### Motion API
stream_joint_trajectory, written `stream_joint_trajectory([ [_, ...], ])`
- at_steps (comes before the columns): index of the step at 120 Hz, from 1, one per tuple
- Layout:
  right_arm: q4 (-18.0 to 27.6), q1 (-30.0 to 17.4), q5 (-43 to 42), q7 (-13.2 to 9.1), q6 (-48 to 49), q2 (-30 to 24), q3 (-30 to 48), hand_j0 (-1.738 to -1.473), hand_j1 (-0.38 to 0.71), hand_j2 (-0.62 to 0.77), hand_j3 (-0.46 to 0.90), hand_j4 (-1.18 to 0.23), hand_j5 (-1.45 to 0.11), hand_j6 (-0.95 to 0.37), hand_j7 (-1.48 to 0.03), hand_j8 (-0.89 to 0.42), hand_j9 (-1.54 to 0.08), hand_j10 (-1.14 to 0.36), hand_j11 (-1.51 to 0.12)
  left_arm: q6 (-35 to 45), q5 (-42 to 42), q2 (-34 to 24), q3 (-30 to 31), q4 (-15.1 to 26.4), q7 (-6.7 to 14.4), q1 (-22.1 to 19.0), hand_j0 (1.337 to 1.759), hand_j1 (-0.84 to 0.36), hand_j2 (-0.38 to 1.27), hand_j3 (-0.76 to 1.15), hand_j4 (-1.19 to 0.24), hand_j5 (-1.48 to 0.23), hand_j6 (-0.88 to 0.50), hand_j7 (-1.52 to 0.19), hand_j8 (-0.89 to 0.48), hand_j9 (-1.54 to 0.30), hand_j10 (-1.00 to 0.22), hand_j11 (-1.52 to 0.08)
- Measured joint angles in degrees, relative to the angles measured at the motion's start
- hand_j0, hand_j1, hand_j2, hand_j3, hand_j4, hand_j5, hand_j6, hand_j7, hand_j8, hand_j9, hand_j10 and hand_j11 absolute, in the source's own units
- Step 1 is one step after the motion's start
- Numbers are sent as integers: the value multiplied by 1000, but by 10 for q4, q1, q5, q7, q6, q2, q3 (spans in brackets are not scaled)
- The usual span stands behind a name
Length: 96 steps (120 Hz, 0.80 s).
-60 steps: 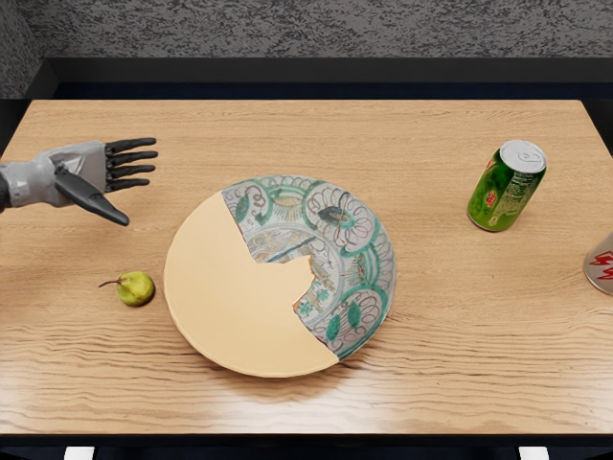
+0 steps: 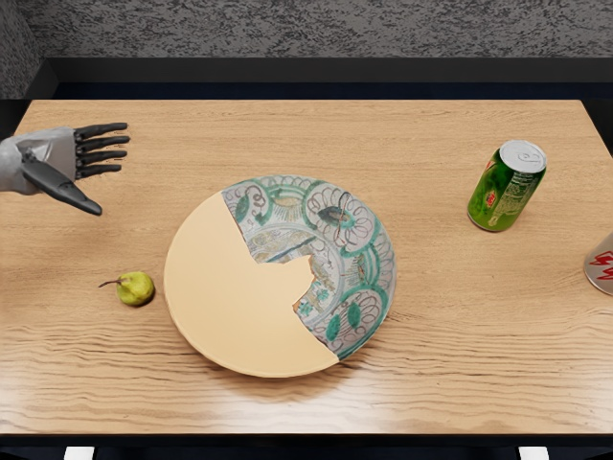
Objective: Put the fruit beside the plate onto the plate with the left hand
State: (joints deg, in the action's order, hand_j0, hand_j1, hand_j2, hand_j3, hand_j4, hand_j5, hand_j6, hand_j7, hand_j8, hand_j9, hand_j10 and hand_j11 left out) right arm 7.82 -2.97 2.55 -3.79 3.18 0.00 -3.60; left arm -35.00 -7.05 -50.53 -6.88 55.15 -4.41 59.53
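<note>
A small yellow-green pear [image 2: 135,287] with a stem lies on the wooden table just left of the plate [image 2: 335,240]. The plate is round, part plain cream and part green patterned, and nothing lies on it. My left hand [image 2: 93,165] hovers at the far left, well behind the pear, fingers spread and holding nothing. The right arm is out of view.
A green soda can [image 2: 506,186] stands upright at the right side of the table. A grey object with a red mark [image 2: 602,264] pokes in at the right edge. A dark ledge runs along the table's far edge.
The left hand has drawn back toward the left edge and slightly away from the pear. Pear, plate and can are where they were.
</note>
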Motion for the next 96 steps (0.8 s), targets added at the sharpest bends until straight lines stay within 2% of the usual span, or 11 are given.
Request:
stream_joint_trajectory([
  [7,0,0,0,0,0,0,0,-1658,-320,-5,0,-24,-31,-24,-31,-24,-31,-24,-31,0,-23,-4,-10,-1,-14,-2,1658,349,2,0,0,0,0,0,0,0,0,0],
  [10,0,0,0,0,0,0,0,-1658,-320,-5,0,-24,-31,-24,-31,-24,-31,-24,-31,0,-42,-6,-16,-1,-33,-2,1658,349,2,0,0,0,0,0,0,0,0,0],
  [22,0,0,0,0,0,0,0,-1658,-320,-5,0,-24,-31,-24,-31,-24,-31,-24,-31,0,-148,-6,-40,-1,-132,-4,1658,349,2,0,-1,0,-1,0,-1,0,0,0],
  [28,0,0,0,0,0,0,0,-1658,-320,-5,0,-24,-31,-24,-31,-24,-31,-24,-31,0,-193,-12,-53,0,-165,-10,1658,349,2,0,-1,0,-1,0,-1,0,-1,0],
  [33,0,0,0,0,0,0,0,-1658,-320,-5,0,-24,-31,-24,-31,-24,-31,-24,-31,0,-226,-15,-70,4,-184,-22,1658,349,2,0,-1,0,-1,0,-1,0,-1,0],
  [51,0,0,0,0,0,0,0,-1658,-320,-5,0,-24,-31,-24,-31,-24,-31,-24,-31,0,-294,-31,-127,29,-221,-69,1658,349,3,0,-2,0,-3,0,-3,0,-2,0],
  [64,0,0,0,0,0,0,0,-1658,-320,-5,0,-24,-31,-24,-31,-24,-31,-24,-31,0,-312,-45,-140,42,-242,-92,1658,349,4,0,-3,-1,-4,0,-3,0,-2,0],
  [79,0,0,0,0,0,0,0,-1658,-320,-5,0,-24,-31,-24,-31,-24,-31,-24,-31,0,-347,-75,-143,81,-283,-126,1658,349,4,0,-4,-1,-4,0,-4,0,-3,0],
  [96,0,0,0,0,0,0,0,-1658,-320,-5,0,-24,-31,-24,-31,-24,-31,-24,-31,0,-397,-90,-134,122,-300,-140,1658,349,4,0,-4,-1,-5,0,-5,0,-4,0],
])
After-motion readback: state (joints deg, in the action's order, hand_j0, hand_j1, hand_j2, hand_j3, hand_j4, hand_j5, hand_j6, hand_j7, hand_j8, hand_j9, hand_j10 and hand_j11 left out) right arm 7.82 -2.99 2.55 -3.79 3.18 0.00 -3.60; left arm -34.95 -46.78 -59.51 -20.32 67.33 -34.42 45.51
